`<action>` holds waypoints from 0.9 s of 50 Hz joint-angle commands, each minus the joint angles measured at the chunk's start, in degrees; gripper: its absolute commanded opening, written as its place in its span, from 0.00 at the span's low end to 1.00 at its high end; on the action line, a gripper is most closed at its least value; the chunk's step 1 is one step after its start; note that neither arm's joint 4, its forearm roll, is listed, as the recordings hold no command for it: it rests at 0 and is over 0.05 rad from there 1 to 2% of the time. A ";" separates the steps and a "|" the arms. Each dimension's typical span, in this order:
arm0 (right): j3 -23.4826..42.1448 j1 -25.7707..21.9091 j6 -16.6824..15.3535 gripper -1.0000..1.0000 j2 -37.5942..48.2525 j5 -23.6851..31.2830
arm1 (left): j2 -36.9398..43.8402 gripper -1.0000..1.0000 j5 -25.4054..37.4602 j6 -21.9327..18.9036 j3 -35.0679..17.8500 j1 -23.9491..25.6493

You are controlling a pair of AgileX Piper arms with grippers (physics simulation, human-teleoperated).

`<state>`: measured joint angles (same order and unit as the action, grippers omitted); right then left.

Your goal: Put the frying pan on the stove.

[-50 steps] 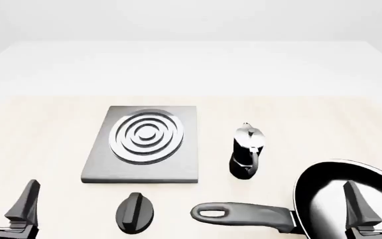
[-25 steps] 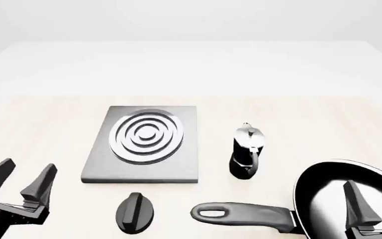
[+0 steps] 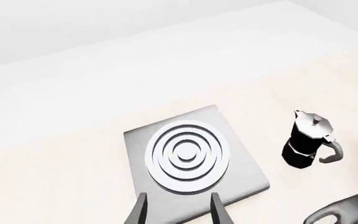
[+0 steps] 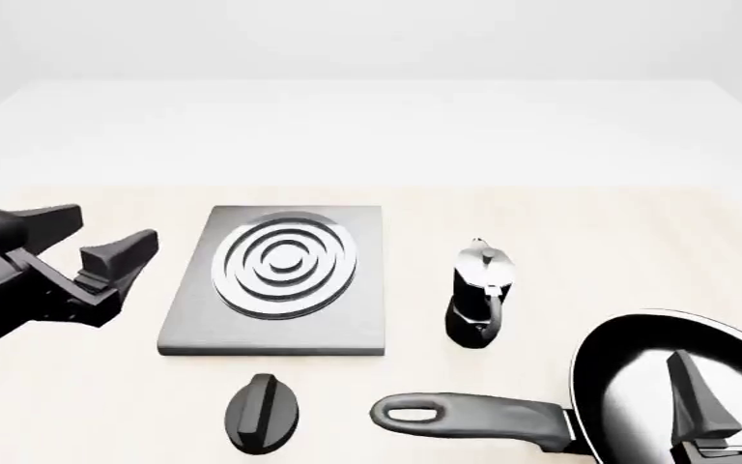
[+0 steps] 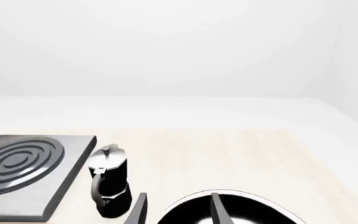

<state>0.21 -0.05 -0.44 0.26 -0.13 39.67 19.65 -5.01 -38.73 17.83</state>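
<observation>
I am holding my left gripper [image 4: 103, 242] up in the air just off the stove's [image 4: 274, 333] left edge, jaws spread wide and gripping nothing. My right gripper [image 4: 732, 387] is hanging over the frying pan [image 4: 629, 362], well off to the stove's right and nearer to me; its fingers are parted too and nothing is between them.

The task is barely under way, as I am judging it. The frying pan is sitting flat on the table, right of the stove and on the near side, its long handle [image 4: 474, 418] pointing back toward the stove's near right corner with the loop end closest. No part of the pan is touching the stove, and neither gripper is touching the pan. The stove's silver rings [image 4: 283, 261] are lying bare.

A moka pot [image 4: 478, 290] is standing upright just right of the stove, between it and the pan bowl, and a small black knob [image 4: 263, 413] is lying just in front of the stove's near edge.

Everything is remaining to do: taking hold of the handle, lifting the pan, carrying it past the moka pot, and setting it over the rings.
</observation>
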 commanded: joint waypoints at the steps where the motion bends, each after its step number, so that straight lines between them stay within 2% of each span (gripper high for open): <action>1: -0.01 0.00 0.00 1.00 -0.05 0.04 | 8.85 1.00 12.09 -1.15 -12.92 4.20; 2: -0.02 0.00 0.00 1.00 -0.05 0.03 | 8.96 1.00 13.18 -0.55 -14.40 5.04; 4: -0.03 0.00 0.00 1.00 -0.05 0.03 | 10.30 1.00 15.25 -1.76 -15.84 2.94; 7: -0.03 0.00 0.00 1.00 -0.05 0.02 | 11.20 1.00 17.18 -1.62 -18.45 4.05; 14: -0.04 0.01 0.00 1.00 -0.03 0.00 | 16.57 1.00 25.14 -2.21 -25.89 7.94; 16: -0.04 0.00 0.00 1.00 -0.02 0.00 | 16.75 1.00 26.67 0.08 -28.21 10.31; 18: -0.04 0.00 0.00 1.00 -0.02 -0.01 | 17.68 1.00 28.18 0.02 -29.45 11.44; 20: -0.04 0.00 0.00 1.00 -0.01 -0.02 | 18.43 1.00 30.43 -2.23 -31.90 10.11; 23: -0.03 0.00 0.01 1.00 0.01 -0.02 | 19.65 1.00 33.79 -2.33 -35.30 11.69; 31: -0.03 0.00 -0.01 1.00 0.00 -0.03 | 23.48 1.00 40.17 -5.64 -39.64 14.92; 34: -0.03 0.01 0.00 1.00 0.00 -0.04 | 25.00 1.00 42.01 -5.15 -42.44 17.16; 37: -0.03 0.00 0.01 1.00 0.00 -0.03 | 26.62 1.00 44.52 -8.17 -44.44 16.42; 45: -0.03 0.00 -0.01 1.00 0.00 -0.04 | 29.74 1.00 49.05 -10.95 -48.56 20.06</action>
<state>0.18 -0.05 -0.44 0.26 -0.16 65.14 62.29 -12.32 -81.34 34.36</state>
